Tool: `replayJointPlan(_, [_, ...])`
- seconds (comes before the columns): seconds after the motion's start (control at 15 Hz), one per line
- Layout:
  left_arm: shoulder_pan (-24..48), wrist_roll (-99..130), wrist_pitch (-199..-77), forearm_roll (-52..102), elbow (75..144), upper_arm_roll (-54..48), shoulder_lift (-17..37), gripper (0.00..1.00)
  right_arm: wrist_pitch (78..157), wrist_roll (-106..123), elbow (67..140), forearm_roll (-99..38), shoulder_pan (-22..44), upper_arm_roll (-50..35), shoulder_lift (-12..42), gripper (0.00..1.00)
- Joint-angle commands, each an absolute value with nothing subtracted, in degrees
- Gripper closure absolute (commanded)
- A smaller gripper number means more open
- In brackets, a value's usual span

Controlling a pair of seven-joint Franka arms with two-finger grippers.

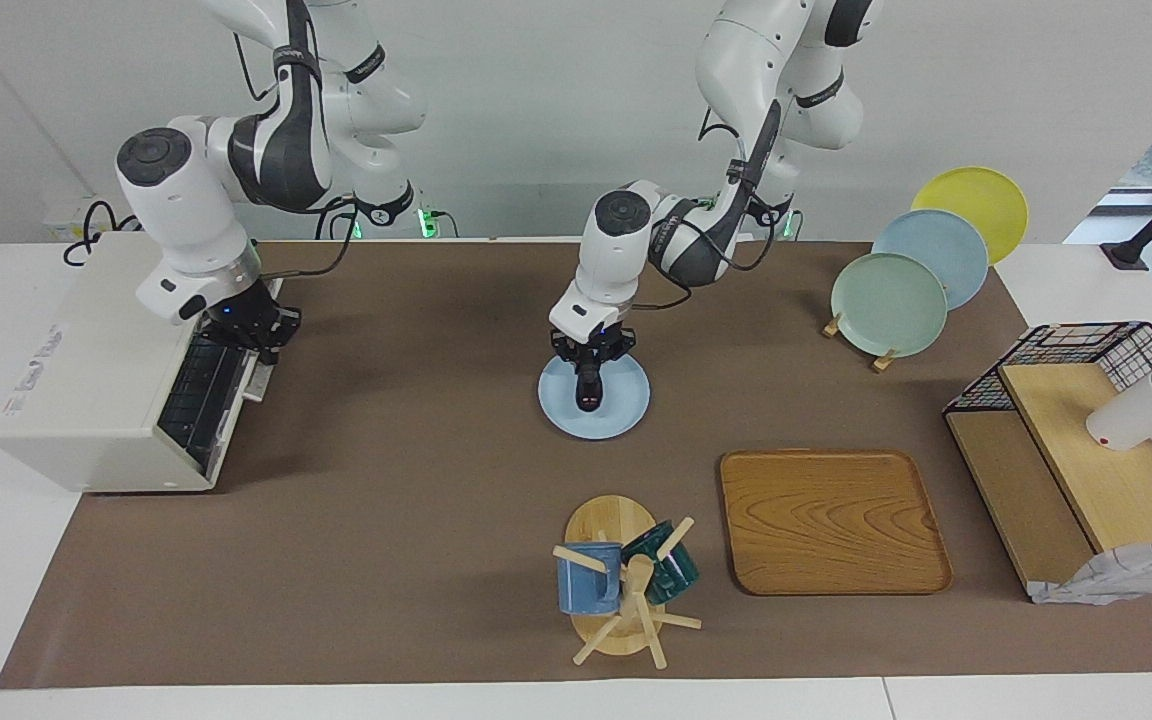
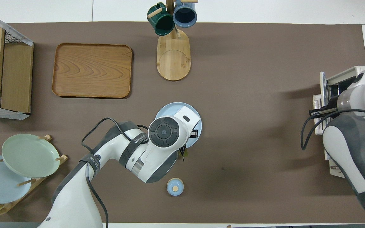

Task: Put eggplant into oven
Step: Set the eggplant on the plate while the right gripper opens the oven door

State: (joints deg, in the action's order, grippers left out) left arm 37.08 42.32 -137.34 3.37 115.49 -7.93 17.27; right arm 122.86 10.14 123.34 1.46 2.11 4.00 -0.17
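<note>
The eggplant (image 1: 588, 390) lies dark and slim on a light blue plate (image 1: 626, 405) in the middle of the table. My left gripper (image 1: 591, 365) is down on the plate, right at the eggplant. In the overhead view the left arm's wrist covers the eggplant and most of the plate (image 2: 166, 110). The cream-white oven (image 1: 86, 370) stands at the right arm's end of the table, with its dark door (image 1: 198, 395) facing the table's middle. My right gripper (image 1: 261, 330) is at the top edge of that door. The oven's front also shows in the overhead view (image 2: 344, 77).
A wooden tray (image 1: 831, 520) and a mug tree (image 1: 621, 585) with two mugs stand farther from the robots than the plate. A plate rack (image 1: 911, 270) and a wire shelf (image 1: 1086, 450) stand at the left arm's end. A small blue round lid (image 2: 175, 186) lies nearer to the robots.
</note>
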Motion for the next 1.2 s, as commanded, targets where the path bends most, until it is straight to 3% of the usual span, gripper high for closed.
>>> replayJointPlan(0.0, [37.35, 42.10, -137.64, 4.31, 116.37, -7.12, 16.09, 0.01, 130.16, 9.06, 123.83, 3.34, 1.83, 4.83, 3.34, 1.00])
replayJointPlan(0.2, [32.36, 40.53, -130.99, 4.22, 113.31, -6.94, 13.45, 0.00, 134.81, 5.99, 126.03, 3.34, 3.51, 4.83, 4.74, 1.00])
replayJointPlan(0.73, [15.40, 29.98, -107.68, 4.04, 93.35, -6.77, 12.66, 0.00, 138.78, 4.75, 126.39, 3.34, 2.90, 4.83, 9.49, 1.00])
replayJointPlan(1.0, [7.67, 19.99, -102.59, 3.69, 92.29, -6.68, 9.15, 0.00, 138.87, 1.50, 126.30, -0.08, 3.77, 4.83, 9.58, 1.00])
replayJointPlan(1.13, [3.97, 13.74, -99.51, 3.69, 92.46, -6.68, 7.22, 0.00, 138.87, -2.35, 126.21, -0.88, 7.80, 4.75, 9.58, 1.00])
